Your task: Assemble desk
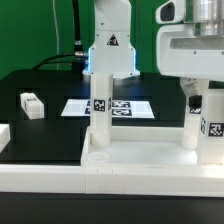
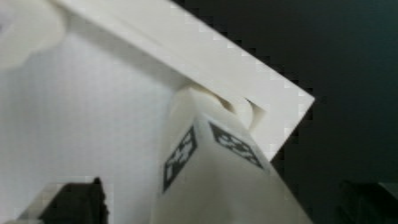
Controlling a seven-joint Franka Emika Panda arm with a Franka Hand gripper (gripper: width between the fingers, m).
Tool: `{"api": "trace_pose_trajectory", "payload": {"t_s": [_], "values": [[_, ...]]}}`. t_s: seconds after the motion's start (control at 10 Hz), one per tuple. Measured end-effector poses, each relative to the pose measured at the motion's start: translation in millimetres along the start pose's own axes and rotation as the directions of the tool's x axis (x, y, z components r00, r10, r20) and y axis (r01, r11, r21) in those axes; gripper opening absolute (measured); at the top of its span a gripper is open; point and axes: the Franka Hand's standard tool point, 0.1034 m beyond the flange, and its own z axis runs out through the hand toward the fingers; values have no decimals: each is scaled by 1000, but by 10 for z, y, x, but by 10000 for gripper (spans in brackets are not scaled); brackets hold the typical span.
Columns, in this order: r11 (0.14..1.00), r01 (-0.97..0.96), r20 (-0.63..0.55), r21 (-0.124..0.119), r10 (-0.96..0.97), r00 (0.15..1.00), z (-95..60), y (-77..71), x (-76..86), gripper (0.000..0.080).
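The white desk tabletop point(image 1: 140, 152) lies rim-up near the table's front. One white tagged leg point(image 1: 99, 112) stands upright in its corner on the exterior view's left. My gripper point(image 1: 195, 95) hangs over the corner on the exterior view's right, with an upright leg point(image 1: 193, 125) below it. Another tagged leg point(image 1: 214, 128) shows at the frame edge. In the wrist view the tagged leg point(image 2: 222, 165) rises from the tabletop's corner point(image 2: 107, 100) between my dark fingers point(image 2: 71, 202). My gripper point(image 2: 228, 208) is open, with a gap on each side of the leg.
A loose white leg point(image 1: 32, 104) lies on the black table at the exterior view's left. The marker board point(image 1: 75, 106) lies flat behind the tabletop, before the robot's base point(image 1: 110, 50). A long white rail point(image 1: 110, 185) runs along the front.
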Motion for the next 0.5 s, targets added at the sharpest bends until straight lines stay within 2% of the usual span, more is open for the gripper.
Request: {"api": "trace_pose_trajectory", "payload": {"t_s": [0.2,0.5], "values": [[986,168,-12,-10,-168,986,-19,-21,13,649],[918,396,-10,-18,-396,918,11,-8,20,649]]}}
